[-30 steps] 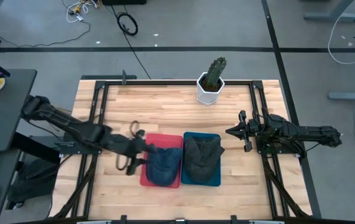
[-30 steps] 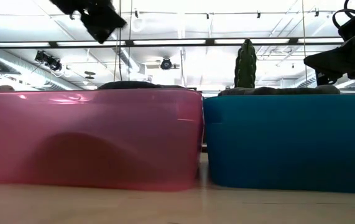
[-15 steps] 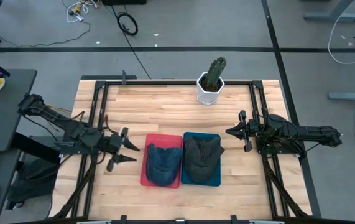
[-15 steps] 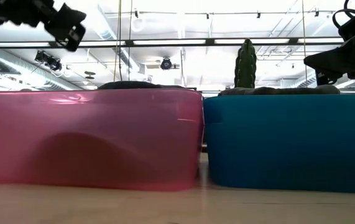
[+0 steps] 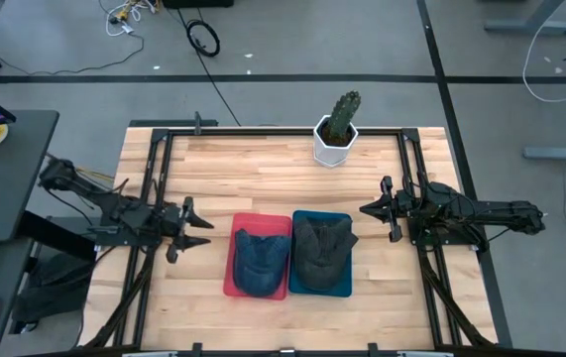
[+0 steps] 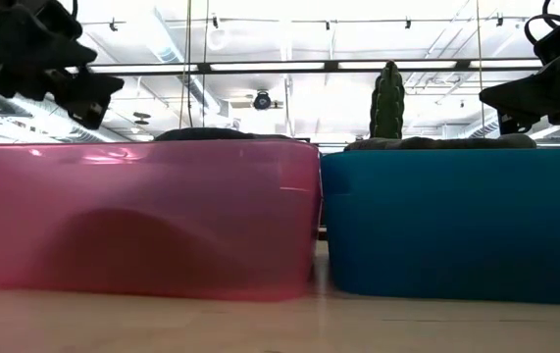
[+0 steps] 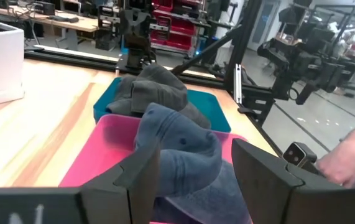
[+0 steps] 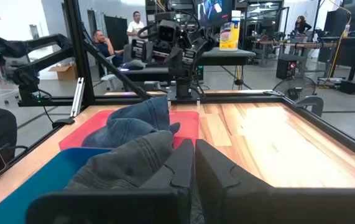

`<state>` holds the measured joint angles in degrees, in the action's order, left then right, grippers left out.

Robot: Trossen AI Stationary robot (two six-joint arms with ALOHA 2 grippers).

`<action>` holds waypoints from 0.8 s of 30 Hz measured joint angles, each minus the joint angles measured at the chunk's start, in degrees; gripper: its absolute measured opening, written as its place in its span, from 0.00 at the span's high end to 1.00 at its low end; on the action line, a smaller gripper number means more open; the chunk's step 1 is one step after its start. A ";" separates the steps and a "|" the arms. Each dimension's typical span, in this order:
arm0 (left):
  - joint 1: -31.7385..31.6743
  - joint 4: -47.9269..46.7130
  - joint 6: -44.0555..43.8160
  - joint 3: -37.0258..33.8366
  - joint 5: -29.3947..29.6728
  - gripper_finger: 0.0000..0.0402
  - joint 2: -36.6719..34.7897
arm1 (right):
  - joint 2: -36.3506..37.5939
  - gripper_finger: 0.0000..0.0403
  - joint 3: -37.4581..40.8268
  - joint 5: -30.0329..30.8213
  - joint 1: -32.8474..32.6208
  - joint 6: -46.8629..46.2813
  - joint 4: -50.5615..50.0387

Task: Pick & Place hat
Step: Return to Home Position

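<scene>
A blue denim hat [image 5: 260,260] lies in the red tray [image 5: 231,283], and a grey hat [image 5: 322,248] lies in the blue tray [image 5: 345,288] beside it. My left gripper [image 5: 191,226] stands open to the left of the red tray, pointing level at it and clear of it. In the left wrist view its fingers frame the blue hat [image 7: 183,149], with the grey hat [image 7: 158,87] behind. My right gripper [image 5: 370,209] waits shut to the right of the blue tray. Its wrist view shows the grey hat [image 8: 127,165] and the blue hat [image 8: 137,124].
A cactus in a white pot [image 5: 337,134] stands at the table's far edge. Black frame rails [image 5: 154,169] run along both sides. Bare wood lies in front of and behind the trays. People sit beyond the table [image 8: 106,43], and a hand [image 7: 351,155] shows at one side.
My left gripper has drawn back from over the red tray toward the table's left edge, sinking and levelling out, its fingers open throughout. The blue hat stays in the red tray.
</scene>
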<state>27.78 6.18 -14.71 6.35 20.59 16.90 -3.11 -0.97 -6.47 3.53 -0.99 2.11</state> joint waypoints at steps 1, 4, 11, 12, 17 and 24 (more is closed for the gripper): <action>-0.01 -0.05 -0.06 -0.63 0.10 0.49 -0.96 | 0.00 0.95 0.00 -0.01 0.00 0.00 0.00; -0.01 -0.01 0.06 -1.98 0.18 0.49 -3.59 | 0.00 0.95 0.00 0.00 0.00 0.00 0.00; -1.07 0.08 2.17 -2.69 0.11 0.49 -7.22 | 0.00 0.95 0.00 0.01 0.00 0.00 0.00; -1.77 0.10 2.25 -2.69 0.16 0.49 -7.49 | 0.00 0.95 0.00 -0.01 0.00 0.00 0.00; -7.31 -0.04 2.51 -2.72 -3.70 0.49 -7.69 | 0.00 0.95 0.00 -0.01 0.00 0.00 0.00; -17.59 0.04 3.57 -2.72 -14.83 0.49 -7.69 | 0.00 0.95 0.00 0.00 0.00 -0.01 0.00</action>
<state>10.19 6.22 -11.14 3.64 5.76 9.21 -3.11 -0.97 -6.47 3.53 -1.00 2.11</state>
